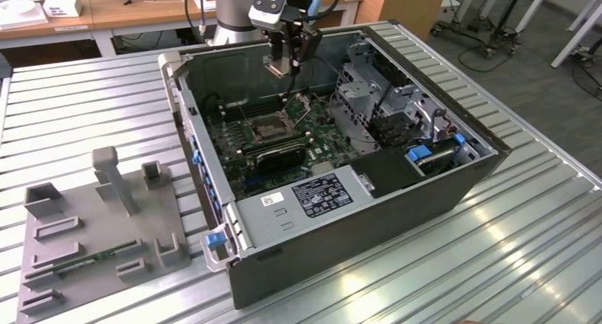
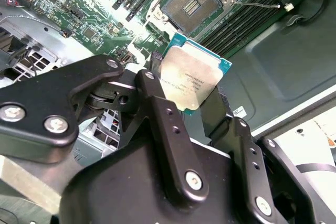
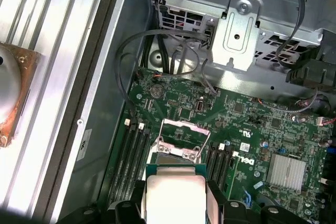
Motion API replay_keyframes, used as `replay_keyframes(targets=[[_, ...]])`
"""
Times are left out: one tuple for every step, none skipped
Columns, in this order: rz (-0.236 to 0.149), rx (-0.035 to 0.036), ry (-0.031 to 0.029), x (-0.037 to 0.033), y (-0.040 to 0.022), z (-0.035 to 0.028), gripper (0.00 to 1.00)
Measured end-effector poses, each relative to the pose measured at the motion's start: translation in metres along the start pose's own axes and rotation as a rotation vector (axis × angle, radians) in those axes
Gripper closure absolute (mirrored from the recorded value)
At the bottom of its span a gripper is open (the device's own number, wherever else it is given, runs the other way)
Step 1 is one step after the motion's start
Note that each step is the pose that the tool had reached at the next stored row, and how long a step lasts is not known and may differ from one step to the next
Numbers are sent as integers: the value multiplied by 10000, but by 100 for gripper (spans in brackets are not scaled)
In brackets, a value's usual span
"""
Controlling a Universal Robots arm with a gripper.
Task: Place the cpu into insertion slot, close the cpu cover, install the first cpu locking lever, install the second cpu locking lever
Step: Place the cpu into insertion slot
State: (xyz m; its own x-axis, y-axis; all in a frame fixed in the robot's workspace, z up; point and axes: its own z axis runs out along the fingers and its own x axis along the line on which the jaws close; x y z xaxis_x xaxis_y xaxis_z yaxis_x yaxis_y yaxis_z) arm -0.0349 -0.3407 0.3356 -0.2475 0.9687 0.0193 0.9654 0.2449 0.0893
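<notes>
Pale silver cpu [image 2: 191,80] — teal-green edge

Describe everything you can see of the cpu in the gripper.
The small, flat, square cpu has a pale silver-beige metal top with stepped edges and faint print, seated on a thin teal-green board that shows as a rim. The black gripper clamps it by two opposite edges, top face toward the wrist cameras. It hangs in the air over the green motherboard, apart from the open square insertion slot with its dark pin-grid centre; nothing else touches it.
</notes>
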Motion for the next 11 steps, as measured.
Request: replay_keyframes(targets=[[0,0,0,0,0,0,46],[1,0,0,0,0,0,46],[1,0,0,0,0,0,46],[2,0,0,0,0,0,46],[2,0,0,0,0,0,46],[4,5,0,0,0,0,46],[5,25,7,0,0,1,46],[6,52,14,0,0,1,46],[6,75,18,0,0,0,46],[7,81,20,0,-1,0,46],[7,86,21,0,-1,0,46]])
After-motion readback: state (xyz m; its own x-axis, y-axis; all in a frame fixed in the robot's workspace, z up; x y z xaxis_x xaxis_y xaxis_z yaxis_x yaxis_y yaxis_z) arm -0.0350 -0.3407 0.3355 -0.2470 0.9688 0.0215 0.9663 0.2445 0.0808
